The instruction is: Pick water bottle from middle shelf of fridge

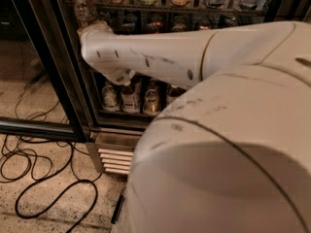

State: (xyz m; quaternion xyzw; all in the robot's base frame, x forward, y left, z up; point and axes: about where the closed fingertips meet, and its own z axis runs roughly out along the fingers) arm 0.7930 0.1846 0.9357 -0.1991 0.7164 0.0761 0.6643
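Observation:
The fridge (pixel 73 89) stands open with dark shelves of drinks. The water bottle (pixel 86 12), clear with a white cap, is held up off the shelf, above the left end of a row of soda cans (pixel 130 23). The middle shelf itself is hidden behind my white arm (pixel 160 57), which reaches in from the right. My gripper (pixel 95 29) is at the arm's far end, right below and against the bottle's lower part. My wrist covers the fingers, which hold the bottle.
The upper rack (pixel 160 7) carries labelled bottles. More cans (pixel 130 97) stand on the lower shelf under my arm. The black door frame (pixel 34 57) is at the left, the steel base grille (pixel 114 159) below. Black cables (pixel 43 188) lie on the speckled floor.

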